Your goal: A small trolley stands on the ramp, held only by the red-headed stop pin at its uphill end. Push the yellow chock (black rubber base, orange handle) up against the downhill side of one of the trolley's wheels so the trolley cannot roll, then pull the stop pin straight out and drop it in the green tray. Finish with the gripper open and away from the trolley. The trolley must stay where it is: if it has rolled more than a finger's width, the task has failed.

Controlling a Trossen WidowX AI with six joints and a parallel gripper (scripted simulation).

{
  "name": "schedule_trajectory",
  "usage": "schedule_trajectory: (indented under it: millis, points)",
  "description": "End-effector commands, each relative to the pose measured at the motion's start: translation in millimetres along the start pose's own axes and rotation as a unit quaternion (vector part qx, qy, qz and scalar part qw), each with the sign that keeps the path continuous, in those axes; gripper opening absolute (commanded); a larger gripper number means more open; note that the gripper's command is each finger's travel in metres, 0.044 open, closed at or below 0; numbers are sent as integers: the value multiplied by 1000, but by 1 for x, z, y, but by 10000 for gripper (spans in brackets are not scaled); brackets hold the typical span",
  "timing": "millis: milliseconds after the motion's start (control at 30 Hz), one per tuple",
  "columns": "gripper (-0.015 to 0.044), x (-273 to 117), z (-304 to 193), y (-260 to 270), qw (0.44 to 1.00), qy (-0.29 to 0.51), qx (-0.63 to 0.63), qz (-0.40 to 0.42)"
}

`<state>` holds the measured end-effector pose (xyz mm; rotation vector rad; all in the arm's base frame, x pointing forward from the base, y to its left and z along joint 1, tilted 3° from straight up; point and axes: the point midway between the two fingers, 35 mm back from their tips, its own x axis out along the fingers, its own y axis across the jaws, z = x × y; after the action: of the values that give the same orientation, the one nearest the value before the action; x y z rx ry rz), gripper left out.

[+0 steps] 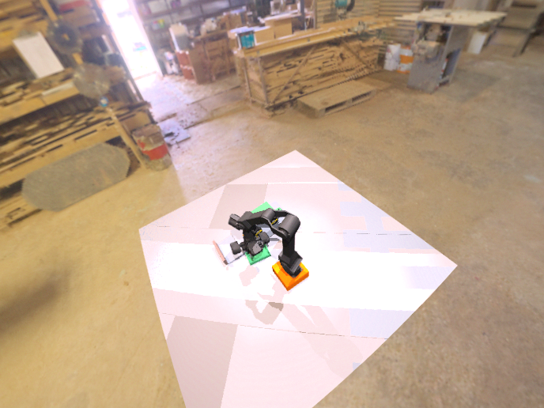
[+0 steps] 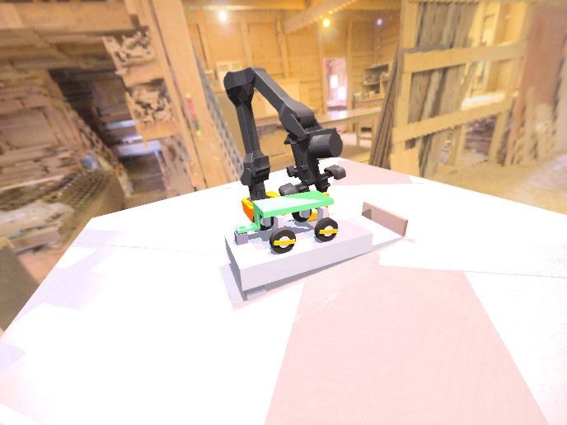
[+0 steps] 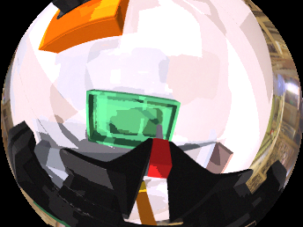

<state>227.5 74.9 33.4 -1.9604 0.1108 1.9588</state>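
My gripper [image 1: 253, 256] [image 3: 158, 143] is shut on the stop pin. The pin's red head [image 3: 159, 162] is between the fingertips, and its grey shaft shows against the near right corner of the green tray [image 1: 259, 260] [image 3: 89, 119]. The height above the tray is unclear. The green-decked trolley [image 2: 292, 204] [image 1: 265, 206] stands on the grey ramp [image 2: 306, 265], its four wheels on the surface. The yellow chock [image 2: 316, 214] is by the downhill side of its far downhill wheel; contact cannot be told. The chock's orange handle [image 3: 146, 211] shows below the fingers. In the exterior view the fingertips are hidden behind the trolley.
A brown end board [image 2: 384, 219] [image 1: 219, 252] [image 3: 220, 157] stands at the ramp's downhill end. The arm's orange base [image 1: 289, 279] [image 2: 247, 210] [image 3: 88, 28] is beyond the tray from the ramp. A grey block [image 2: 241, 236] sits under the trolley's uphill hitch.
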Motion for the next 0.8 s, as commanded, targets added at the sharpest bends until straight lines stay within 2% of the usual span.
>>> schedule_trajectory:
  millis: [0, 133, 167, 767]
  points:
    - [79, 3, 1, 0, 1000, -4, 3, -1]
    - [184, 3, 1, 2, 1000, -4, 3, -1]
    - [190, 2, 0, 3, 1000, -4, 3, -1]
    - [190, 5, -1, 17, 1000, -4, 3, 0]
